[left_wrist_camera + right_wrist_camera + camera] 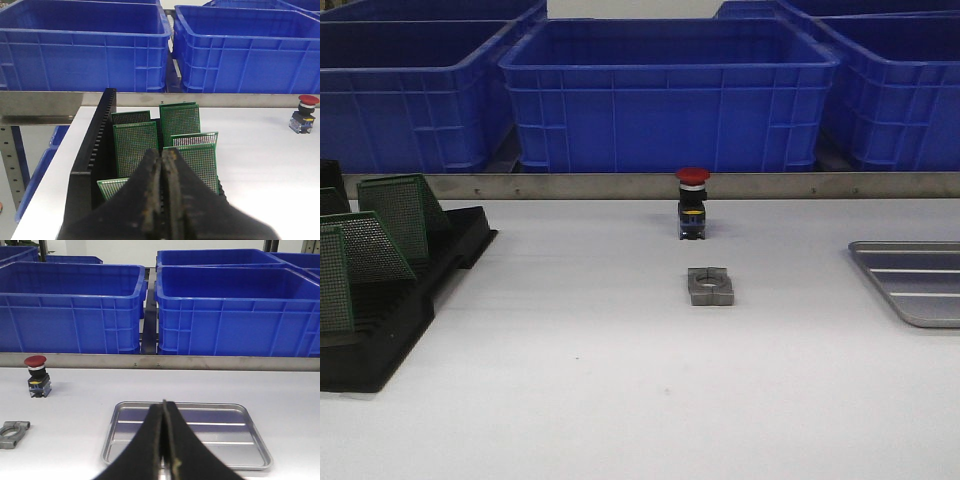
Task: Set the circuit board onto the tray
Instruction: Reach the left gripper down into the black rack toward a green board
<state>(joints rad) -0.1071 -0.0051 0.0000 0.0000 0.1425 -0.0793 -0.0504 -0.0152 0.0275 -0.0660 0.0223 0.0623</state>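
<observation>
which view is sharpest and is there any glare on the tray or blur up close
Front view: soft overall, and the tray is cut off at the frame edge, dull. Right wrist view: sharpest, with a pale sheen on the tray floor. Left wrist view: the left claw looms dark and slightly blurred.

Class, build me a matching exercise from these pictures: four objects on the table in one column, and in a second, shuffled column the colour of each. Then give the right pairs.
Objects:
1. circuit boards
2. tray
3. push button cap
4. slotted rack

Colours:
A. black
B. red
C. green
D. silver-grey

Pairs: 1-C, 2-D, 3-B, 4-A
</observation>
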